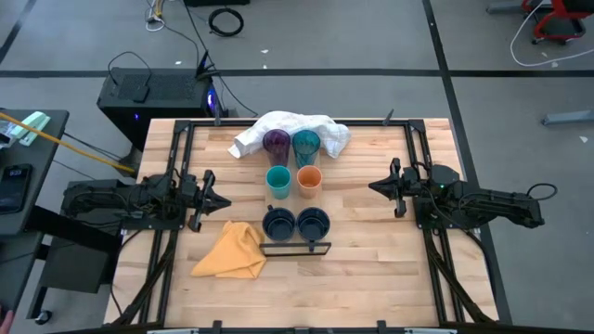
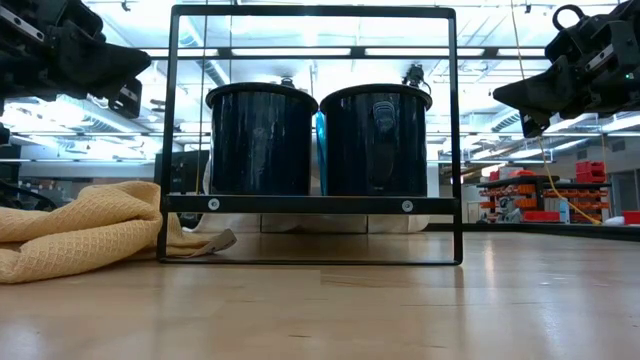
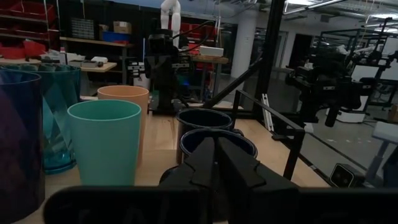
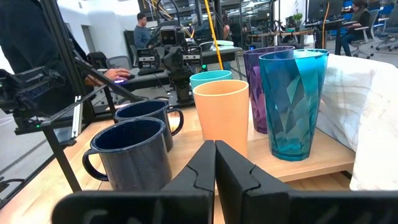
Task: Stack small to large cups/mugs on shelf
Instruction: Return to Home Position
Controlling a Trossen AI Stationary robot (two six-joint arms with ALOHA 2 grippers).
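Navy mugs stand side by side at the dark-rimmed end of the shelf, their rims level in the low view behind the black metal frame. Next along the board comes a middle pair, the teal cup on the left arm's side and the orange cup on the right arm's side, just beside each other. At the far end stand the purple tumbler and the teal tumbler, also as a pair, with a bunched white cloth lying close behind and beside them. All six are upright and none sits inside another. A crumpled yellow cloth lies on the counter by the rim end, on the left arm's side, reaching the foot of the frame. The left tool hangs above the counter to one side of the shelf, pointing at it, fingers clenched together with nothing between them. The right tool hangs on the opposite side, likewise aimed at the shelf, clenched and gripping nothing. Both are well apart from the cups. In the room beyond, a person sits at a desk.
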